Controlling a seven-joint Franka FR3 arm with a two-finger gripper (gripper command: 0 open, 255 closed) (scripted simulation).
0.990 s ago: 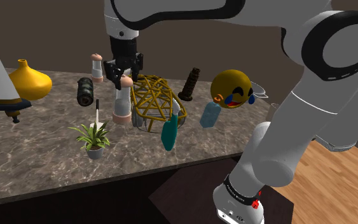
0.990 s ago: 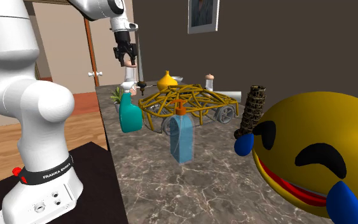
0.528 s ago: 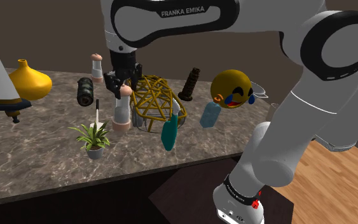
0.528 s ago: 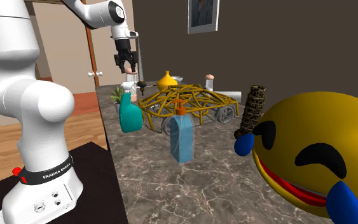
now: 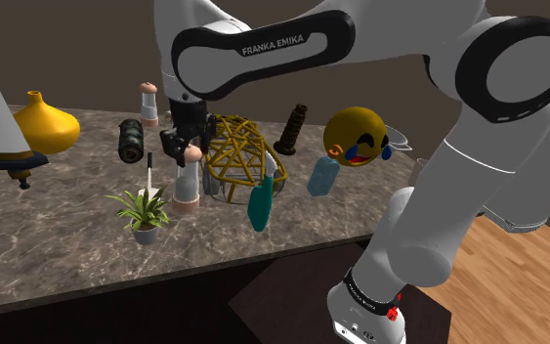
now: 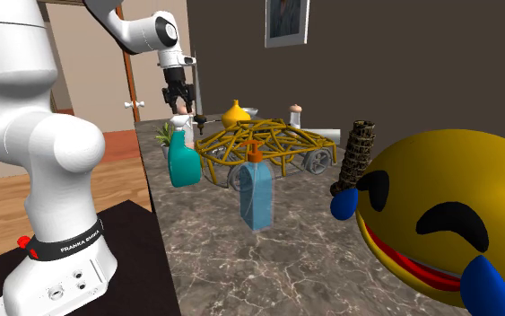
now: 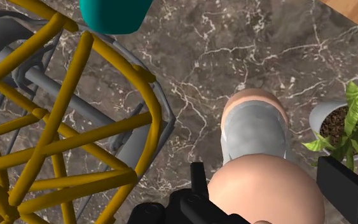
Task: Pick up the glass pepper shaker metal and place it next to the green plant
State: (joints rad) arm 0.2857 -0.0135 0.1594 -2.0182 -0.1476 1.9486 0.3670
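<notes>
The pepper shaker (image 5: pixel 186 181) hangs upright from the gripper (image 5: pixel 187 147) with a pale body and a pinkish cap, and the black fingers (image 7: pixel 198 183) are clamped on that cap. Over the last second it has sunk toward the marble counter (image 5: pixel 67 230) — it is now just beside the green plant (image 5: pixel 146 209). I'd say the carry is nearly over — setting down and letting go remain.

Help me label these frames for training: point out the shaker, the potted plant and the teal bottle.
shaker (image 5: pixel 186 182): shoulder view, on its pale grey body below the cap.
potted plant (image 5: pixel 145 206): shoulder view, on its green leaves.
teal bottle (image 5: pixel 260 208): shoulder view, on its body.
</notes>
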